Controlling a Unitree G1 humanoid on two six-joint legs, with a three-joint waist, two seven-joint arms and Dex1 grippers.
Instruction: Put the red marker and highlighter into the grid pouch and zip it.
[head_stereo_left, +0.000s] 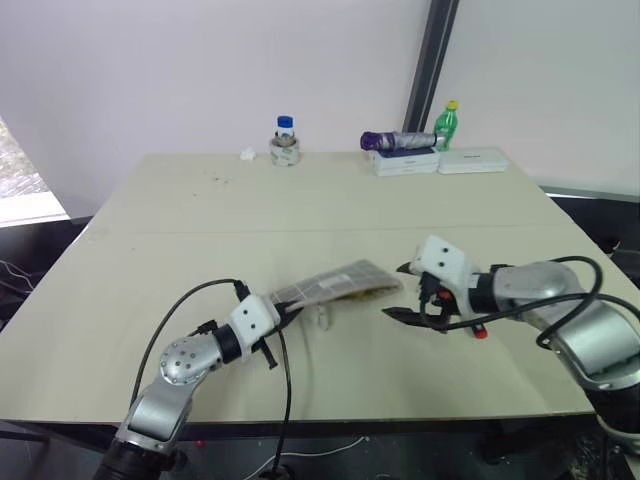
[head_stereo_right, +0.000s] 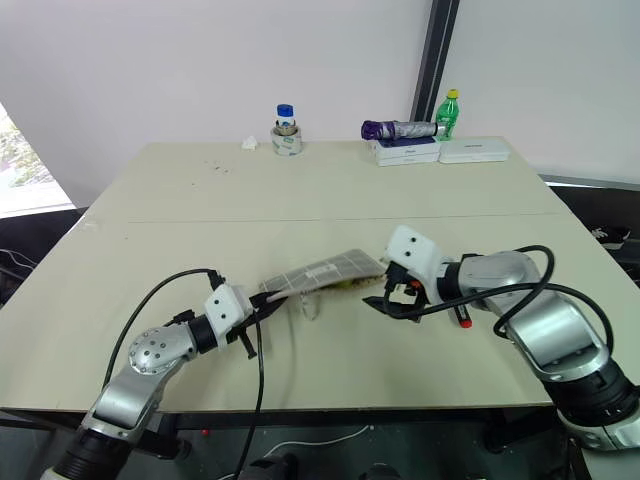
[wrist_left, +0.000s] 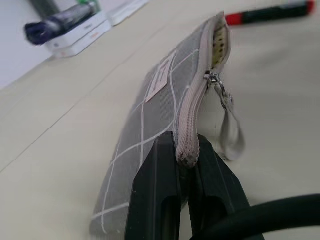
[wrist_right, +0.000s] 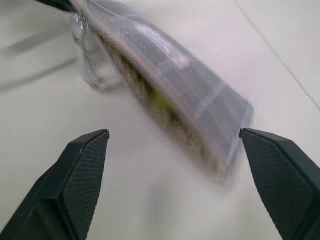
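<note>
Grey white-gridded fabric grid pouch (wrist_left: 150, 130), zipper partly open, white label.

i see a pale beige worktop (head_stereo_left: 300, 210) against a plain white wall (head_stereo_left: 200, 70). a dark vertical post (head_stereo_left: 430, 60) rises behind its far right corner. daylight comes in at the left edge from a window (head_stereo_left: 15, 165); the floor (head_stereo_left: 40, 250) beside it is dark.
</note>
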